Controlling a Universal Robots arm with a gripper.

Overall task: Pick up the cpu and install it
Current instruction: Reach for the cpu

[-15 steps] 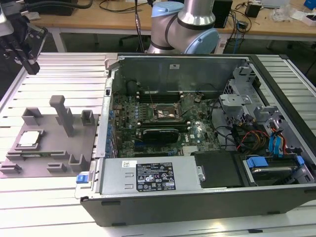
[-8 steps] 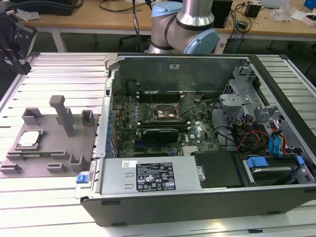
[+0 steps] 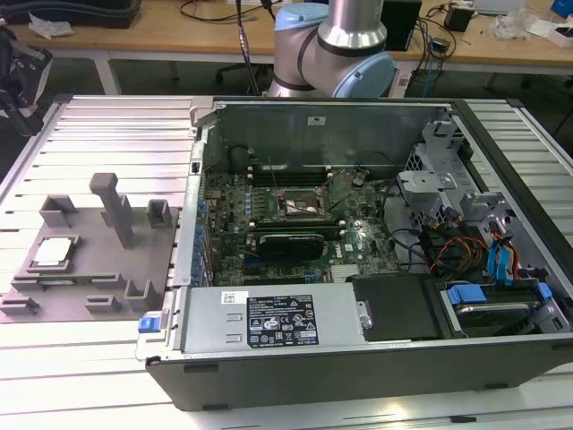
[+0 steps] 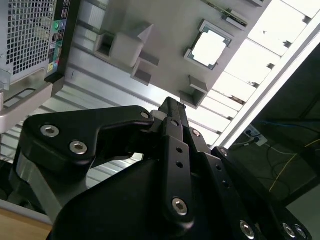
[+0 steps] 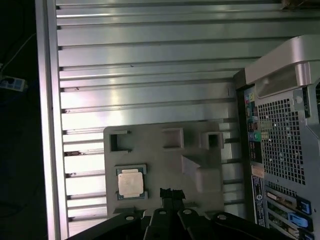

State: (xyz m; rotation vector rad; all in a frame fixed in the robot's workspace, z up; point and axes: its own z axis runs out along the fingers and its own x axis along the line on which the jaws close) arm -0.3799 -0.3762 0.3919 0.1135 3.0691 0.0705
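Cpu (image 3: 52,251): over on the exterior view's left, pale metal top up, lying flat in a square seat on the grey plate. Nothing is touching it. Both wrist views catch it too (image 4: 208,49) (image 5: 130,182).
Grey plate (image 3: 98,278): flat on the ribbed metal table (image 3: 107,116), upright blocks standing on it, just left of the case.
Computer case (image 3: 358,376): lying open, motherboard facing up, well to the right of the cpu.
Socket (image 3: 300,204): mid-board, just beyond the long black expansion card (image 3: 288,242).
Arm (image 3: 331,45): rising at the far side of the case.
Gripper (image 5: 172,192): seen in both wrist views (image 4: 170,105), fingertips pressed together with nothing between them. It hangs high above the plate, well apart from the cpu.
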